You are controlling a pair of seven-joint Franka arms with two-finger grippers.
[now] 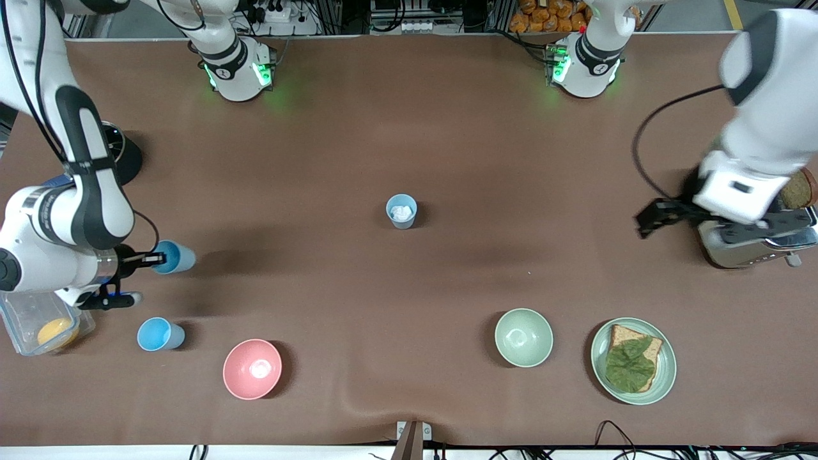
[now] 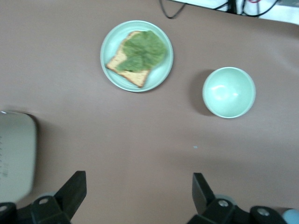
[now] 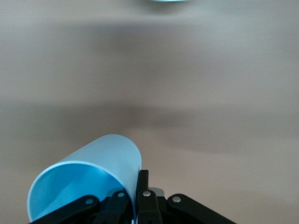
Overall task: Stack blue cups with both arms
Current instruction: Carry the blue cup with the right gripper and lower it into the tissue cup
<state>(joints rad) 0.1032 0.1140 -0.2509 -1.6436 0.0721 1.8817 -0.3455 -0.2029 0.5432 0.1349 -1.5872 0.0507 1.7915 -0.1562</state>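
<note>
My right gripper (image 1: pixel 156 259) is shut on the wall of a sky-blue cup (image 1: pixel 176 257), held tilted on its side over the table at the right arm's end. In the right wrist view the cup (image 3: pixel 88 177) has one finger inside its rim and one outside, with the gripper (image 3: pixel 138 182) pinching it. A second sky-blue cup (image 1: pixel 160 334) stands on the table, nearer the front camera. A paler blue cup (image 1: pixel 401 211) with something white inside stands at the table's middle. My left gripper (image 1: pixel 644 223) is open and empty over bare table beside the toaster; its own view shows it (image 2: pixel 138 186) spread wide.
A pink bowl (image 1: pixel 252 368) and a pale green bowl (image 1: pixel 523 337) sit near the front edge. A green plate (image 1: pixel 668 364) holds bread and lettuce. A toaster (image 1: pixel 735 249) stands under the left arm. A clear container (image 1: pixel 25 313) sits under the right arm.
</note>
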